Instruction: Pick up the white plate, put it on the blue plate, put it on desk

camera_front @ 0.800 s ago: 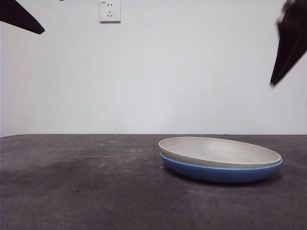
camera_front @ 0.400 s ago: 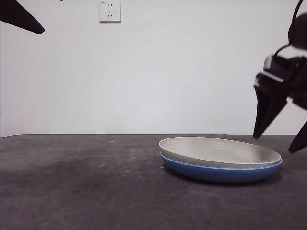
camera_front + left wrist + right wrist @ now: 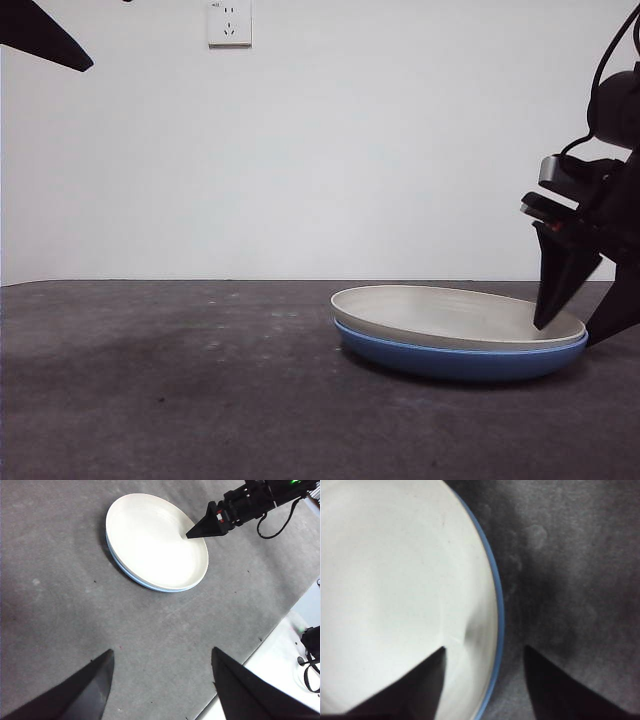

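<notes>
Plates stacked flat on table (image 3: 150, 400).
White plate (image 3: 455, 315) nests in blue plate (image 3: 460, 362); right end effector (image 3: 578, 325), released, straddles their rim.

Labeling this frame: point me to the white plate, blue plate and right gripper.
white plate (image 3: 440, 312), front view, on its inner surface.
blue plate (image 3: 450, 362), front view, on its outer wall below the white rim.
right gripper (image 3: 575, 325), front view, midway between its jaws, which straddle the plates' rim.
</notes>
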